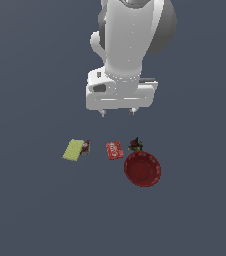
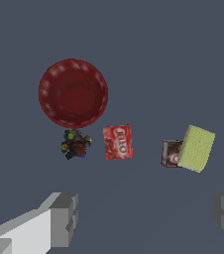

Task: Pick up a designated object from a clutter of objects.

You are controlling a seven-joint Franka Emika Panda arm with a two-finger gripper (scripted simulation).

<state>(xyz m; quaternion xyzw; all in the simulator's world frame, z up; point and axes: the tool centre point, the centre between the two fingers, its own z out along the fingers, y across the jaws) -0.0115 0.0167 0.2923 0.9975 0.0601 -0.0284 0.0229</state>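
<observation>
End effector (image 1: 117, 113) raised, fingers apart

A flat grey-blue bench (image 1: 30, 210) carries a red box (image 1: 114, 150), yellow-green sponge (image 1: 73, 150) touching a small brown box (image 1: 86, 147), dark red bowl (image 1: 142, 169), and a tiny multicoloured item (image 1: 135, 145).

Plain dark grey-blue floor (image 1: 30, 210) beneath everything.
</observation>
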